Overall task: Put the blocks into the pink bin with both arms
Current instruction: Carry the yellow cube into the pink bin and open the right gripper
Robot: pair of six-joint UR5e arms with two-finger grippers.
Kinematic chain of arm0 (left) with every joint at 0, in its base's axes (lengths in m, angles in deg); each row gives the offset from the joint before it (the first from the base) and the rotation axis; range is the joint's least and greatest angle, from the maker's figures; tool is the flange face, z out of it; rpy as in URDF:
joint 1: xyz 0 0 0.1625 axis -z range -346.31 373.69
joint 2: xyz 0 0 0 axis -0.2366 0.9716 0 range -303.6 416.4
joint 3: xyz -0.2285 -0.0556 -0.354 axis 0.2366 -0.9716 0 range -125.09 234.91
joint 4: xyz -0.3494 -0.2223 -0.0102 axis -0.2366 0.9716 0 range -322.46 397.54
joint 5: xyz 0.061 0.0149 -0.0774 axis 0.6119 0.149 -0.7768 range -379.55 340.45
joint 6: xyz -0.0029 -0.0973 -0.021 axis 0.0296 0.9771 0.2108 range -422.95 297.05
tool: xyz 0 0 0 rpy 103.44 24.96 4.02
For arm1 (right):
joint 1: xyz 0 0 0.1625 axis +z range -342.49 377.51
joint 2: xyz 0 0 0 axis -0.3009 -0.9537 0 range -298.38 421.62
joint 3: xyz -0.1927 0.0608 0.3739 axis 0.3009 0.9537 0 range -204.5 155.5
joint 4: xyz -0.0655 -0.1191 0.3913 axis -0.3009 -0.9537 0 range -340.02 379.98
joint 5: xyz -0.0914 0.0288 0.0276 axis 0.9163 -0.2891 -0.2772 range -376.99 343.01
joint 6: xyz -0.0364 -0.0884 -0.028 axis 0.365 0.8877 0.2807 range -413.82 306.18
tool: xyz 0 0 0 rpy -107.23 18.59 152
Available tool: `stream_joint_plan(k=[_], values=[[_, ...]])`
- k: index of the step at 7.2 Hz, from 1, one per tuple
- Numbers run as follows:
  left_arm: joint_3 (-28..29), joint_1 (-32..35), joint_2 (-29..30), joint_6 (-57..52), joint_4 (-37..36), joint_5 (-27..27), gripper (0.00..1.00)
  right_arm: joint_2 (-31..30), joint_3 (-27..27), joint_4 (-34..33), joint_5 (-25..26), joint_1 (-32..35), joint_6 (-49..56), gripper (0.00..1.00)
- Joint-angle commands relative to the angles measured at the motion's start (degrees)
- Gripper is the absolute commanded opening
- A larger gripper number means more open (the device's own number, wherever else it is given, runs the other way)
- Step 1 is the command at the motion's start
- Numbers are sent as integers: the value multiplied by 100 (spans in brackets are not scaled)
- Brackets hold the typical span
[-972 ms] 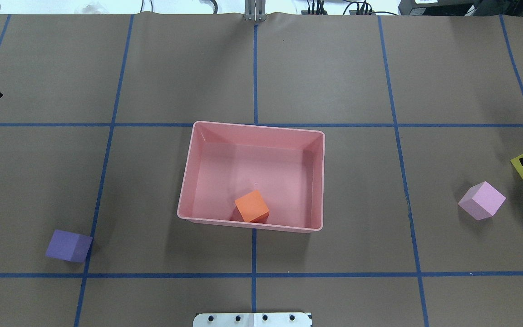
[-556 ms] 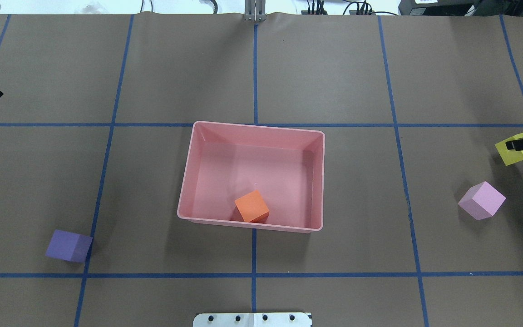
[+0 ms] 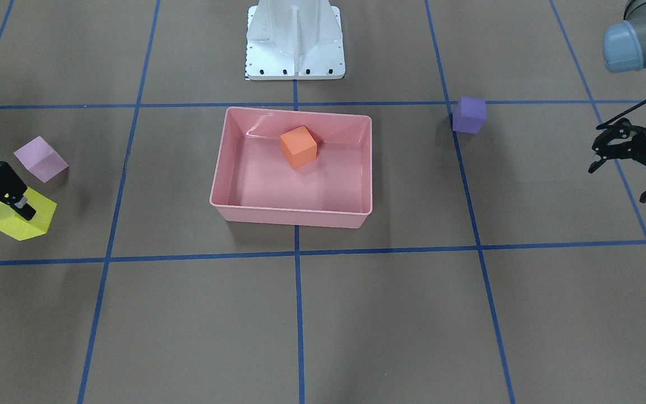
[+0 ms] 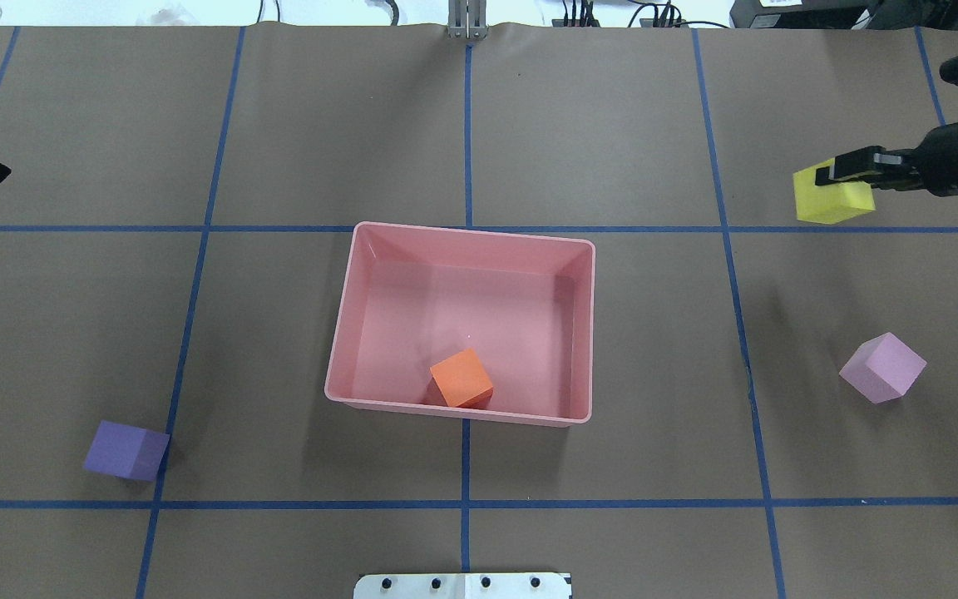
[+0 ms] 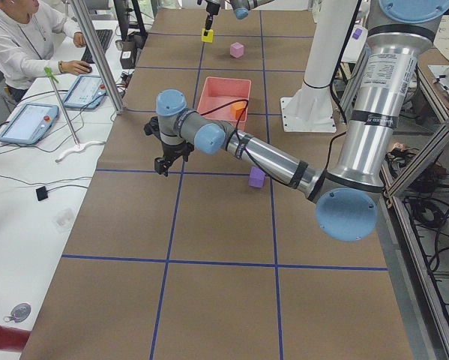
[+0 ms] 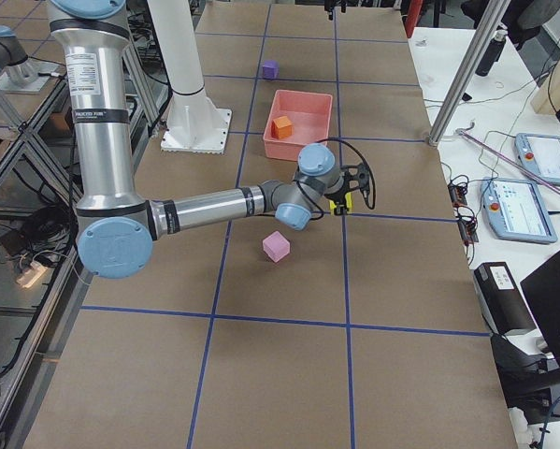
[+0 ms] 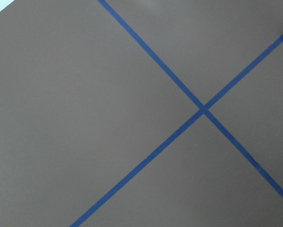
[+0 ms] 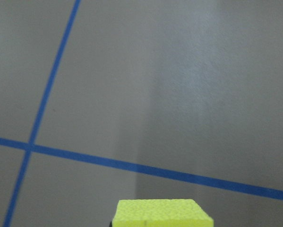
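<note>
The pink bin (image 4: 471, 234) stands mid-table, also in the front view (image 3: 292, 212). The orange block (image 4: 462, 377) lies inside it near the robot-side wall (image 3: 298, 146). My right gripper (image 4: 838, 175) is shut on the yellow block (image 4: 832, 201) and holds it above the table, right of the bin; the front view shows it left of the bin. The light pink block (image 4: 882, 367) lies on the table at the right. The purple block (image 4: 125, 449) lies at the near left. My left gripper (image 3: 619, 183) is open and empty, far left of the bin.
The white robot base (image 3: 295, 39) stands at the table's near edge in front of the bin. Blue tape lines cross the brown table cover. A seated operator (image 5: 22, 41) and tablets sit along the far side.
My right gripper has carried the yellow block away from the table's right edge, leftward and toward the far side. The left gripper has barely moved. The other blocks lie as before.
</note>
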Motion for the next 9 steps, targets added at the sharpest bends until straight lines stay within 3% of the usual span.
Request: stream_joint_plan(k=[1,2,3,4,5,6,7,8,9], values=[[-10,-7,1,856,528,0,100,885,-306,-26,738,-864,-1512,7],[51,-33,10,1314,853,0,100,1254,-394,-175,1405,-1391,-1804,8],[60,-86,10,1466,978,0,100,1571,-639,-820,1951,-1840,-1937,9],[60,-95,10,1468,979,0,100,1948,-946,-1879,2618,-2384,-2034,13],[69,-138,10,1502,979,0,100,2317,-932,-2586,3286,-2955,-2053,20],[60,-191,10,1581,988,0,100,2408,-958,-3002,3641,-3283,-2122,76],[52,-244,10,1678,997,0,100,2383,-967,-3093,3931,-3573,-2132,99],[60,-357,10,1922,1180,9,100,2409,-1176,-3903,3908,-3585,-2115,100],[60,-515,10,2334,1408,35,100,2426,-1752,-5173,3690,-3585,-2001,100]])
